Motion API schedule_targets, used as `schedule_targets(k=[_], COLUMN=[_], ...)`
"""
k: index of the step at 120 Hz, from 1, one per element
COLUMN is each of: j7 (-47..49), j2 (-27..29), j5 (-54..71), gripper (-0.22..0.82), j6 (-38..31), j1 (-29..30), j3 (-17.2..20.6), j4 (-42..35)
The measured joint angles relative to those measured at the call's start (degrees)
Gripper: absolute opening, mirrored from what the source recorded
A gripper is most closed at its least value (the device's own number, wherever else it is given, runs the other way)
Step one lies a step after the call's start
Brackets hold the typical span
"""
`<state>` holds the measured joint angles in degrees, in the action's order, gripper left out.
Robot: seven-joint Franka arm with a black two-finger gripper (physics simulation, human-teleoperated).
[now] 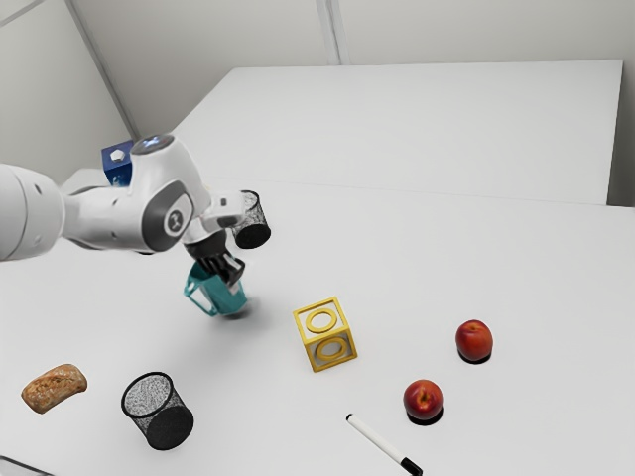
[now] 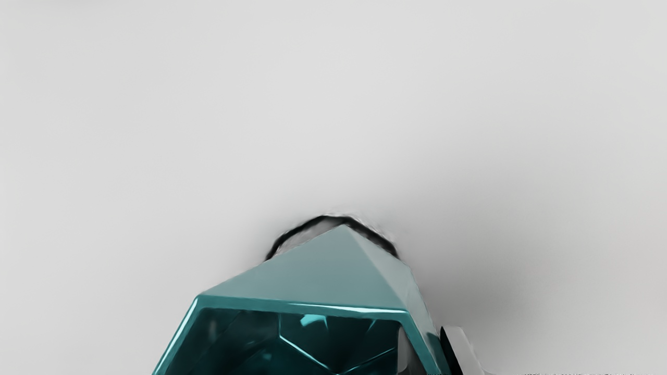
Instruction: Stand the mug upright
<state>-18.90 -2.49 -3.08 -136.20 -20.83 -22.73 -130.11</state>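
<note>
The teal mug (image 1: 226, 297) is tilted in the exterior view, its base low toward the table and its handle on the exterior view's left. At its rim is the black gripper (image 1: 230, 275), coming down from above. In the wrist view the open mouth of the mug (image 2: 302, 304) faces the camera. There the gripper (image 2: 428, 351) has one finger inside the mug and the other against the outside, with the wall pinched between them. Whether the base touches the table cannot be told.
A black mesh cup (image 1: 251, 223) stands behind the gripper, another mesh cup (image 1: 159, 412) nearer the front. A yellow block (image 1: 325, 335) sits beside the mug. Farther off are two red fruits (image 1: 474, 340), a marker (image 1: 382, 443), a bread piece (image 1: 55, 388) and a blue box (image 1: 117, 164).
</note>
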Motion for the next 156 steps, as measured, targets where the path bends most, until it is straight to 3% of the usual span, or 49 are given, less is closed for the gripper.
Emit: schedule_targets(k=[23, 36, 59, 90, 118, 138, 156], j7=[3.0, 4.0, 5.1, 6.1, 7.3, 8.2, 8.8], j2=[0.0, 0.0, 0.0, 1.0, 3.3, 2.8, -2.4], j5=[0.2, -0.2, -0.4, -0.5, -0.6, -1.0, -0.9], gripper=[-0.17, -0.10, 0.07, 0.40, 0.54, 0.57, 0.59], j6=[-0.2, -0.2, -0.1, 0.0, 0.9, 3.9, 14.2], j1=[2.0, 1.4, 0.4, 1.0, 1.2, 1.6, 2.6], j3=[0.0, 0.0, 0.0, 0.1, 0.1, 0.1, 0.2], j4=[-0.6, -0.5, -0.4, 0.2, 1.4, 7.9, 24.0])
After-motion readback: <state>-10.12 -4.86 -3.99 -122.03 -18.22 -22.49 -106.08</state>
